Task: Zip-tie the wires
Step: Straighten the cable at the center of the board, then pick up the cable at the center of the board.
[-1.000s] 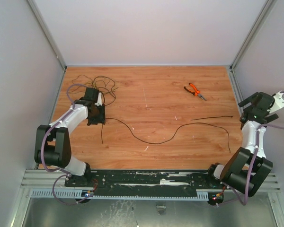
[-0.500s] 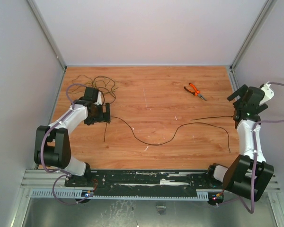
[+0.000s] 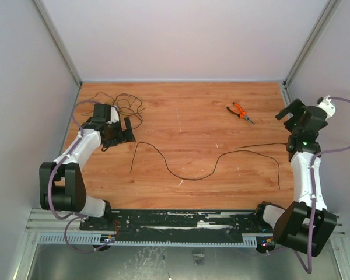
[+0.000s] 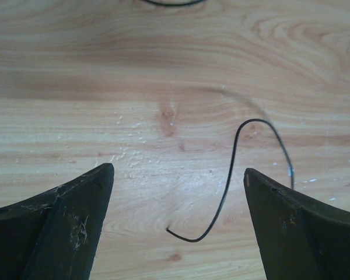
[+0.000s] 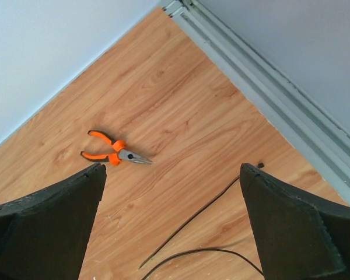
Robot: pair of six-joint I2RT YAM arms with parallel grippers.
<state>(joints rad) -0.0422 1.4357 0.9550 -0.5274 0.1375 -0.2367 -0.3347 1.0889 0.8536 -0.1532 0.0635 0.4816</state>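
While wires (image 3: 126, 107) lie unbundled, top view: tangle at far-left of table (image 3: 192, 116), one long strand trailing right across middle; left gripper (image 3: 128, 133) low beside tangle, jaws spread, empty; right gripper (image 3: 287, 111) raised near right edge, spread, empty. Left wrist: fingers (image 4: 64, 221) wide, curled strand end loose on wood between them, apparently just released. Right wrist: fingers (image 5: 52, 221) apart, overlooking pliers (image 5: 114, 153) and strand tips, seemingly surveying before reach

The left end effector (image 4: 178, 170) hangs spread wide over the table (image 4: 93, 81), a curled wire end (image 4: 234, 146) lying between its fingers.
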